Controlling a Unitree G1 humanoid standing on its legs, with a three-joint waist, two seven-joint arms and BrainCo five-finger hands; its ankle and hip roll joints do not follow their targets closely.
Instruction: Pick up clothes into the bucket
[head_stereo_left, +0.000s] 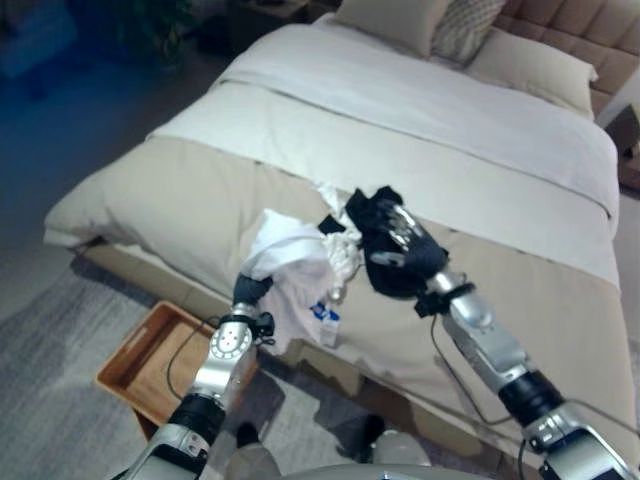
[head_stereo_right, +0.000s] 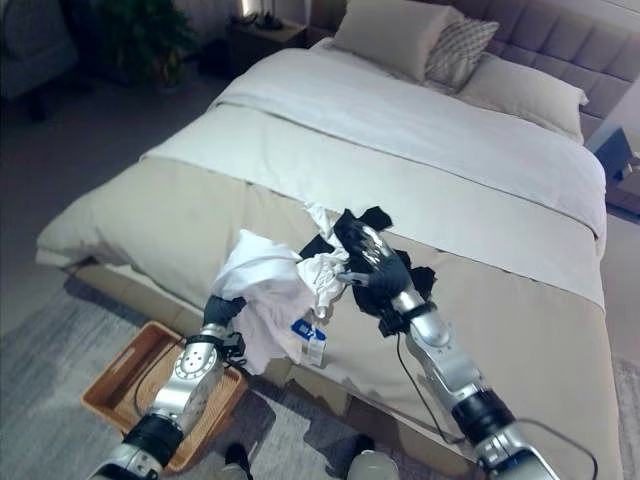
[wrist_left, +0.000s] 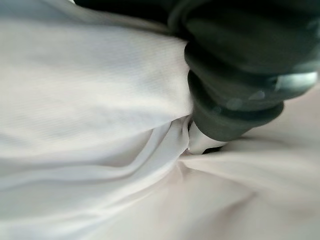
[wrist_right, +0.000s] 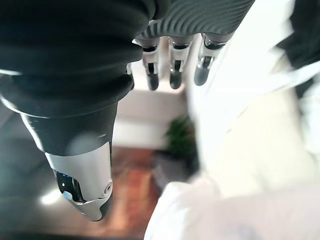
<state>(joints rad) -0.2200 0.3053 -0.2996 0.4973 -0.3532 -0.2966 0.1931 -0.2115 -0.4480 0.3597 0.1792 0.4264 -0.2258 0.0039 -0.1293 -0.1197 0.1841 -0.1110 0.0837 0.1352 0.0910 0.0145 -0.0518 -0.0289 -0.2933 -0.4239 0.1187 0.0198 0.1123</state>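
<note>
Two hands at the clothes: left hand (head_stereo_left: 262, 262) under white cloth (head_stereo_left: 290, 262), right hand (wrist_right: 172, 50) straight-fingered.

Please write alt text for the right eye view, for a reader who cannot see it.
The left hand is buried under a white garment at the bed's near edge, while the right hand hovers open over a black garment. A wooden tray sits on a small stand below.

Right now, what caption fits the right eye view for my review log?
Left robot hand buried under white garment at the bed edge; right robot hand open over black clothes; wooden tray on a small stand.
</note>
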